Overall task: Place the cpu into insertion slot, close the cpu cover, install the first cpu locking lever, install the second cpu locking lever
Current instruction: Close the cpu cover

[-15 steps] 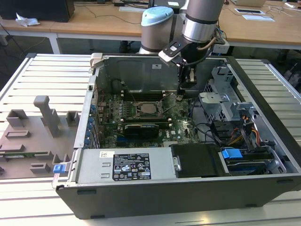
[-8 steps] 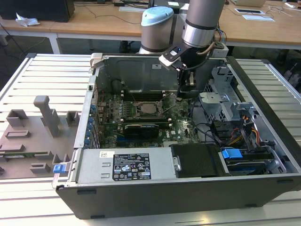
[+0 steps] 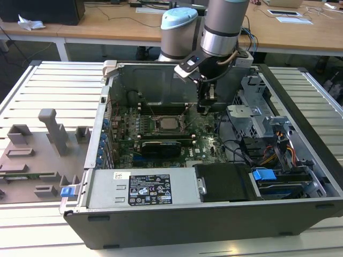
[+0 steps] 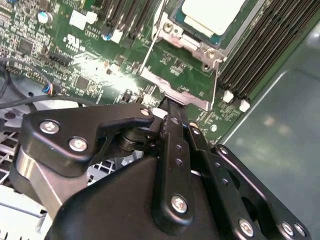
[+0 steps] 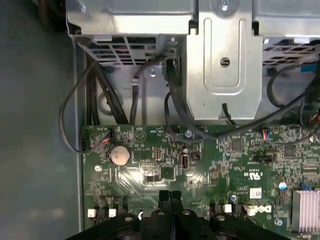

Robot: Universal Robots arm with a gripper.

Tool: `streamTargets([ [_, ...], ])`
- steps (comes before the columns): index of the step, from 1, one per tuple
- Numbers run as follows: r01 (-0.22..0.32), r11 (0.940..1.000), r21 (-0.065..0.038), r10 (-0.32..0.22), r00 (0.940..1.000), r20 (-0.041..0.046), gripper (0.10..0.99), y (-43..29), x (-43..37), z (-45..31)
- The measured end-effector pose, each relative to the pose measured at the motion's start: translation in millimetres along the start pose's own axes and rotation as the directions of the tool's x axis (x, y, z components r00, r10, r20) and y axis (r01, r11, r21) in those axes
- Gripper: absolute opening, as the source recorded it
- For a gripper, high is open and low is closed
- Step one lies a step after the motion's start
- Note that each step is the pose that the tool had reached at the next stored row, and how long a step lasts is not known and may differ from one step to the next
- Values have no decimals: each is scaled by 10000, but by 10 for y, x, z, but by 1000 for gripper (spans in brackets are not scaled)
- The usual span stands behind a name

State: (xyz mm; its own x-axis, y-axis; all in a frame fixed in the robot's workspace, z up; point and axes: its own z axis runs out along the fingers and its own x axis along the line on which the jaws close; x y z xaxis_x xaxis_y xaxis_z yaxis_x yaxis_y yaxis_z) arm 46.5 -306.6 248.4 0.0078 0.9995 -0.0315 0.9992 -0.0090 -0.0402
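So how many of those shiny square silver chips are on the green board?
1. The cpu sits in the insertion slot, to the exterior view's left of the fingers. The arm hides part of the green board.

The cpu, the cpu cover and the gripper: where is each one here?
cpu (image 4: 212, 12): second wrist view, on its silvery top.
cpu cover (image 4: 200, 46): second wrist view, on its frame edge.
gripper (image 5: 170, 194): first wrist view, between its fingertips.

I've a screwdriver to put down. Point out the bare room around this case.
Free: table slats on the exterior view's right of the case, and the slats beyond the grey fixture on its left. Crowded: the fixture itself, and inside the case, packed with motherboard, cables and gripper.
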Motion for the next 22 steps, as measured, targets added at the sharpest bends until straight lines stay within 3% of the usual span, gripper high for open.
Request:
streamTargets([
  [22,0,10000,0,0,10000,0,106,-397,-3,26],
])
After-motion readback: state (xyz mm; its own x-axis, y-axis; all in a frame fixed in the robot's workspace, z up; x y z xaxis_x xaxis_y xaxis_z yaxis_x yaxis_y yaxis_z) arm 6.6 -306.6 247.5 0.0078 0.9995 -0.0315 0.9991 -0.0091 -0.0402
